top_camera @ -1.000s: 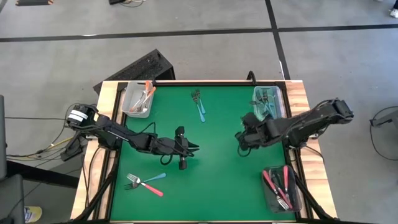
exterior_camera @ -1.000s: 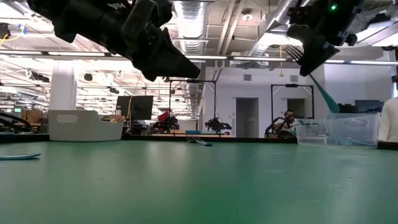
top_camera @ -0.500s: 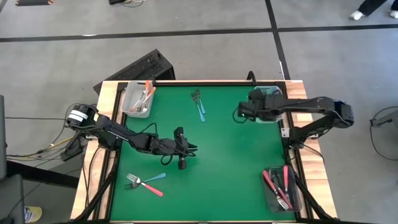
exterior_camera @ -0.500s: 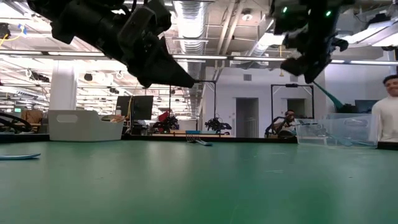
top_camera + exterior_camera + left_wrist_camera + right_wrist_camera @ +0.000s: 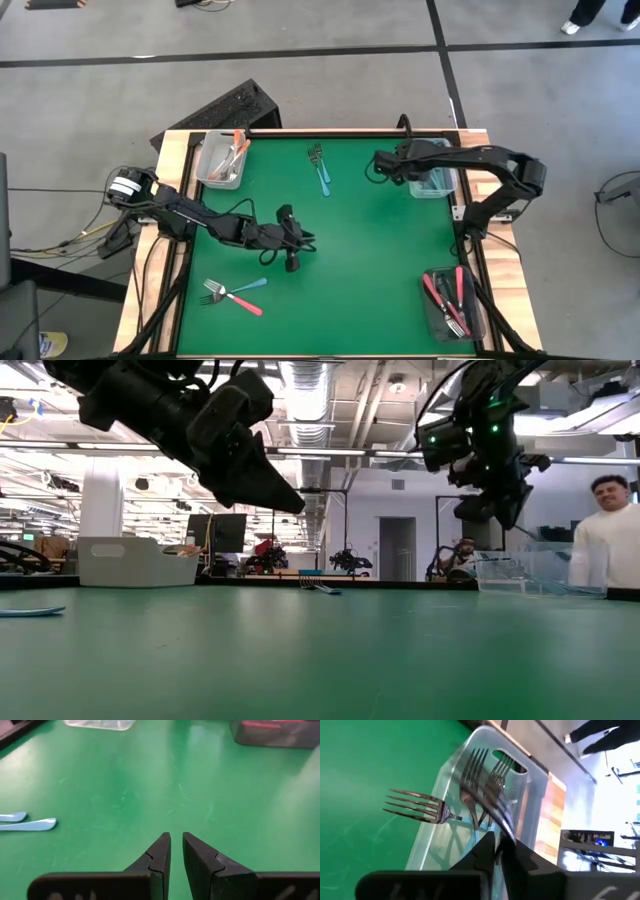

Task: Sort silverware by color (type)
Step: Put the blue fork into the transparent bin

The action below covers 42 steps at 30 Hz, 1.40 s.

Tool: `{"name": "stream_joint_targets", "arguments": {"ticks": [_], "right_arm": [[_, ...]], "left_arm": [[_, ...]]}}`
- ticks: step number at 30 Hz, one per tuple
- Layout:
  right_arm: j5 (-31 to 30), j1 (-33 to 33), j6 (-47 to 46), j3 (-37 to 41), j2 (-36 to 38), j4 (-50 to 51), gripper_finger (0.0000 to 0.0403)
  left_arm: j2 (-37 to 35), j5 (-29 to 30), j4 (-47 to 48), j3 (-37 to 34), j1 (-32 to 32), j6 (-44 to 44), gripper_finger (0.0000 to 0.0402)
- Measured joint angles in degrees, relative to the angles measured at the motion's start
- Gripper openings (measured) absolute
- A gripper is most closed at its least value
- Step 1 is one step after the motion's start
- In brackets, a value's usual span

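Observation:
My right gripper point(image 5: 377, 167) hovers at the table-side wall of the far-right clear bin point(image 5: 445, 185), letting go of a fork point(image 5: 417, 806). Another fork's tines stick out sideways over the bin wall point(image 5: 427, 845). Blue-handled forks point(image 5: 480, 775) lie inside that bin. My left gripper point(image 5: 308, 240) hangs above the table's middle with its fingers nearly together, holding nothing. Two blue forks point(image 5: 320, 170) lie flat at the far middle. A blue and a pink fork point(image 5: 232, 293) lie crossed at the near left. My right gripper is letting go of the fork between its two fingers just behind the neck point(image 5: 461, 818). The fingers point(image 5: 482, 847) hide the exact spot and the handle beyond it. They lie across the fork. The fork is lifted clear, tines point(image 5: 405, 800) over the bin.
A grey bin point(image 5: 222, 160) with orange forks stands at the far left corner. A dark bin point(image 5: 452, 300) with pink-red forks stands at the near right. A person point(image 5: 605, 535) stands beyond the table's right side. Bare green mat lies between the arms.
My right gripper, now letting go of the fork, has moved from the right middle toward the far edge and slightly right, turning as it went. Its forearm now reaches over the far-right clear bin. A person has come into the low view at the right.

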<state>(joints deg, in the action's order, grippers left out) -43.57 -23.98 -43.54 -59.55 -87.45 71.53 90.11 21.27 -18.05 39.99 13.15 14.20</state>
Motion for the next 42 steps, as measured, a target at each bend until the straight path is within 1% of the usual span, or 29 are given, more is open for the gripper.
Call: {"name": "stream_joint_targets", "arguments": {"ticks": [4,9,13,16,20,23,27,30,32,34,36,38,42], "right_arm": [[1.20,-0.80,0.54,0.00,-1.40,-0.02,0.0089],[1.41,-0.61,0.56,0.00,-1.80,0.02,0.0164],[0.15,0.97,0.50,0.00,-1.57,-0.29,0.0221],[-0.23,3.63,-1.46,0.00,-1.25,-0.48,0.0245],[-1.37,9.27,-4.33,-0.02,-0.39,-1.88,0.0249],[-0.94,14.63,-4.12,0.03,0.63,-5.51,0.0249],[3.09,22.80,-2.50,0.00,1.28,-12.75,0.0249],[5.85,28.70,-1.18,0.00,1.21,-19.49,0.0249],[7.58,32.17,0.14,0.00,1.13,-24.62,0.0249],[7.73,35.23,0.54,-0.02,1.13,-29.06,0.0249],[7.71,37.94,0.56,-0.02,1.14,-32.51,0.0249],[7.71,40.22,0.51,-0.02,1.13,-35.32,0.0249],[7.67,43.95,0.50,-0.02,1.13,-39.46,0.0249]], "left_arm": [[0.00,1.98,0.66,0.00,0.00,0.91,0.0038],[0.00,2.62,0.75,0.00,-0.02,0.71,0.0038],[0.00,3.85,0.76,0.00,-0.02,0.66,0.0038],[-0.01,6.47,2.19,0.00,0.48,1.63,0.0038],[-0.34,10.17,8.22,0.00,2.83,4.36,0.0038],[-1.74,10.23,14.51,0.00,5.46,9.98,0.0038],[-5.98,5.73,21.89,0.00,11.38,18.07,0.0038],[-9.62,1.09,27.91,0.00,16.51,21.42,0.0038],[-11.46,-3.20,31.18,0.05,19.67,22.17,0.0038],[-12.90,-5.58,35.99,0.03,23.02,24.81,0.0038],[-13.31,-5.84,39.24,0.04,25.99,28.97,0.0038],[-13.19,-4.77,42.75,0.02,28.40,32.66,0.0038],[-10.64,-4.10,44.80,0.02,31.48,36.98,0.0038]]}}
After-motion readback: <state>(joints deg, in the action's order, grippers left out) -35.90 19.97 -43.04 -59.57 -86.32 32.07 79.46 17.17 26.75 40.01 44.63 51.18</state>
